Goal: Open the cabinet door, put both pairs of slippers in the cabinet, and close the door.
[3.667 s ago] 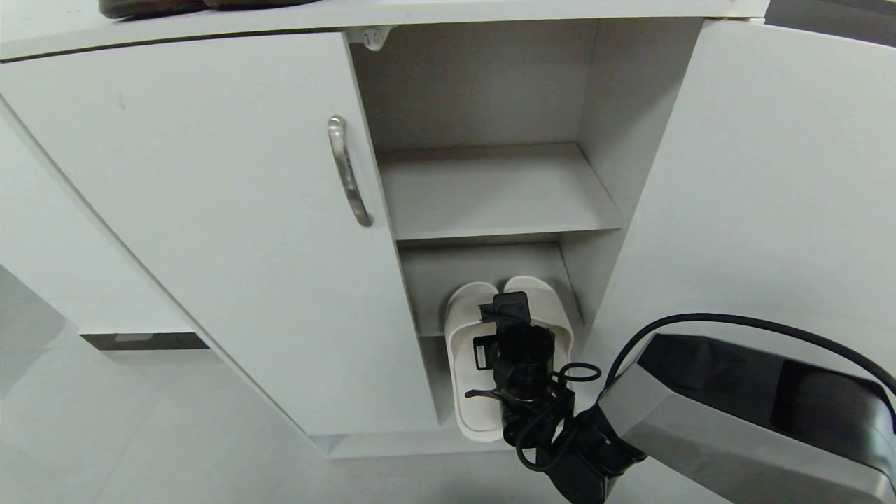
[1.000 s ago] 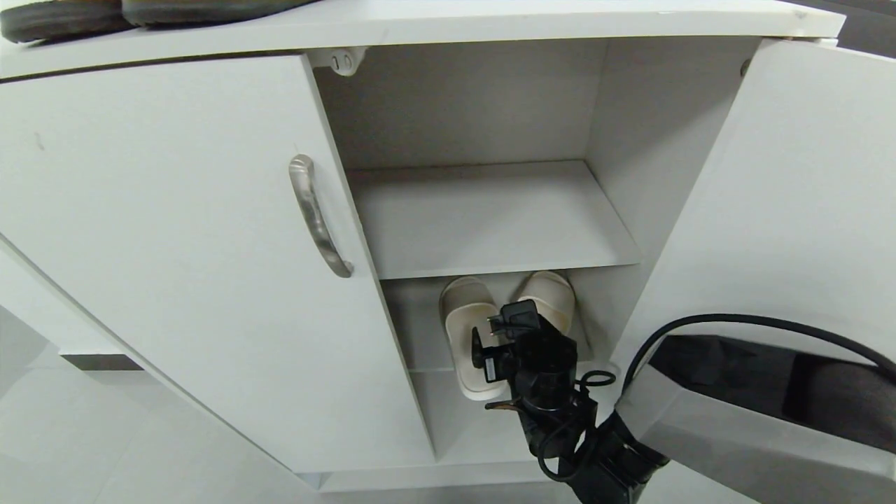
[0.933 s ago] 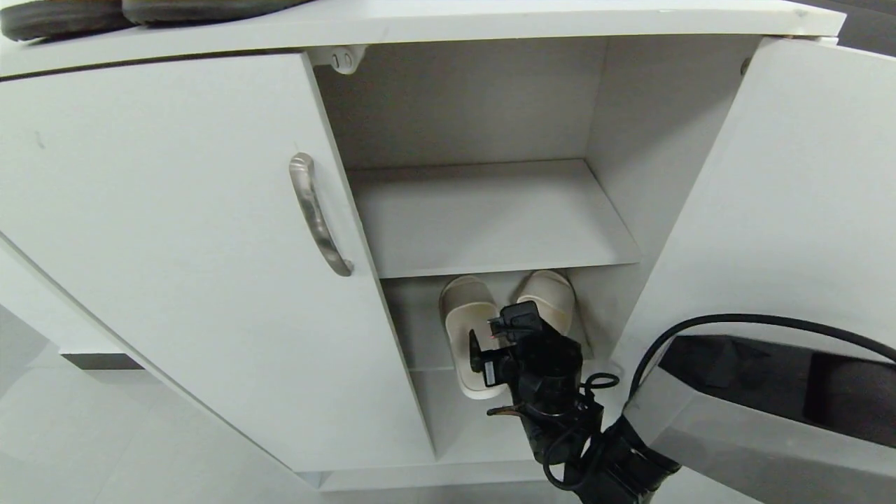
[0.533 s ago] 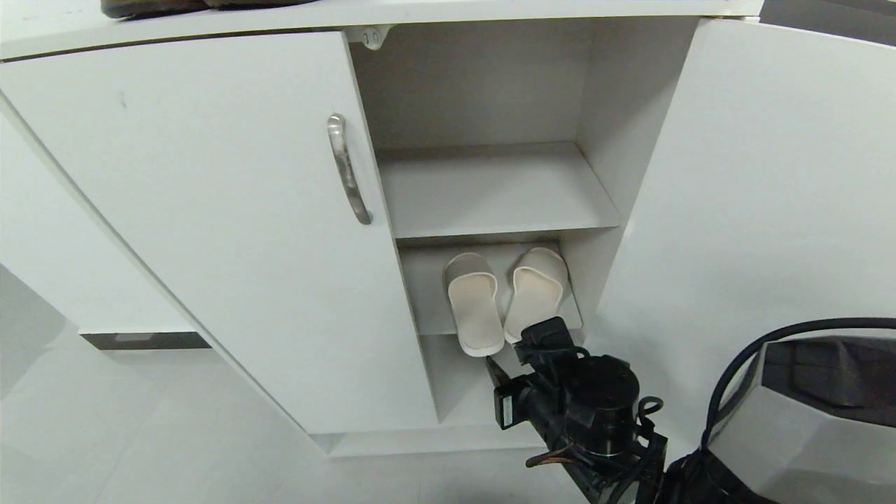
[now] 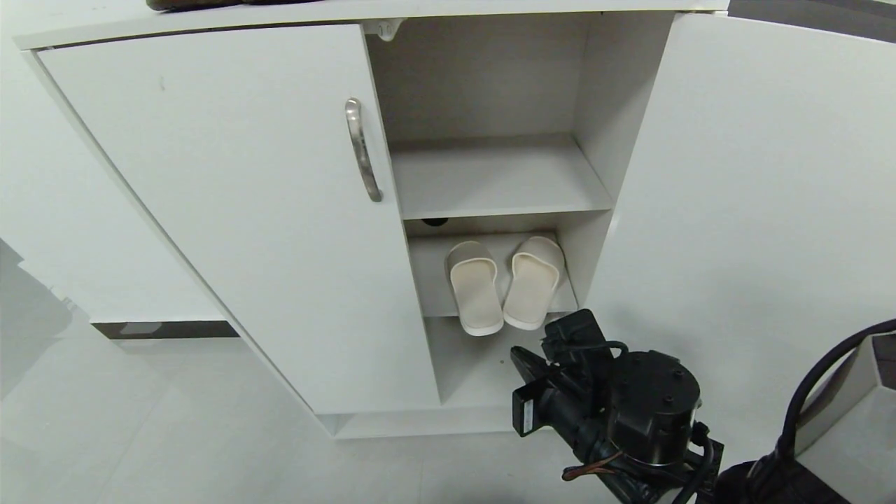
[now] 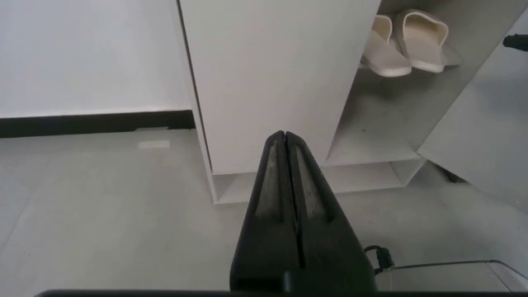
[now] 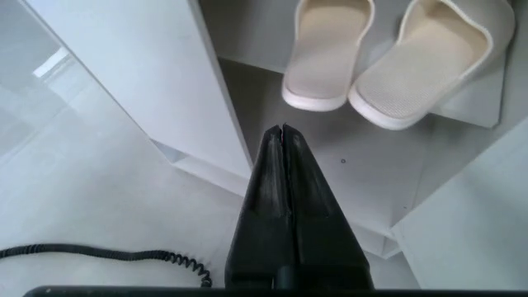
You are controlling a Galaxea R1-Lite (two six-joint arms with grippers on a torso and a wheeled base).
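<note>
A pair of white slippers (image 5: 500, 283) lies side by side on the cabinet's lower shelf (image 5: 427, 276), heels sticking out over its front edge. My right gripper (image 5: 519, 355) hangs shut and empty in front of the open compartment, just below and outside the slippers (image 7: 388, 58); its closed tips (image 7: 282, 132) point at the cabinet bottom. My left gripper (image 6: 285, 136) is shut with nothing in it, low over the floor before the closed left door (image 6: 264, 66). The edge of a dark pair of slippers (image 5: 196, 3) shows on the cabinet top.
The right door (image 5: 756, 175) stands swung wide open to the right of my right arm. The left door (image 5: 245, 196) is closed, with a metal handle (image 5: 362, 150). The upper shelf (image 5: 490, 175) is bare. Grey floor (image 5: 175, 434) lies in front.
My right gripper has let go of the white slippers and drawn back out of the cabinet, up and to the right. The slippers stay on the shelf. The head view has shifted.
</note>
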